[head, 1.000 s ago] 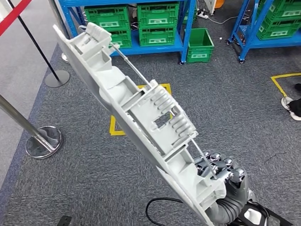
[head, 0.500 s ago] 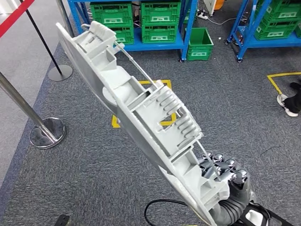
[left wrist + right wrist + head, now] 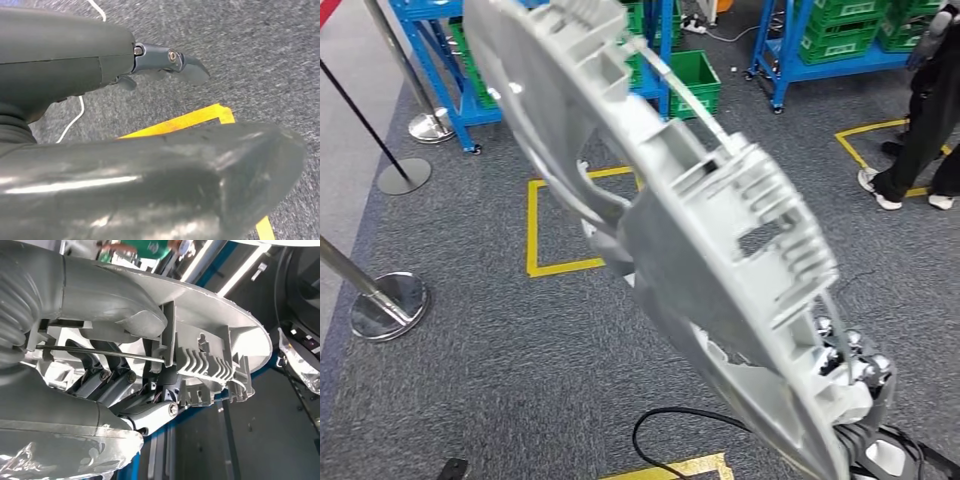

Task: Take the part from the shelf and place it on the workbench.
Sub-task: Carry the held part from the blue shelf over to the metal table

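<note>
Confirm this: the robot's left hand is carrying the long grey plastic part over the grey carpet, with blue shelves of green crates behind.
Not quite: the right robot hand grips the grey part, at its lower end, as the head view shows. The left robot hand holds nothing in the left wrist view. The rest stands: grey carpet below, blue shelves with green crates behind.

The head view looks down from high over the part point(image 3: 675, 230) to the carpet; the right wrist view sits close beneath that part point(image 3: 211, 340); the left wrist view faces carpet
</note>
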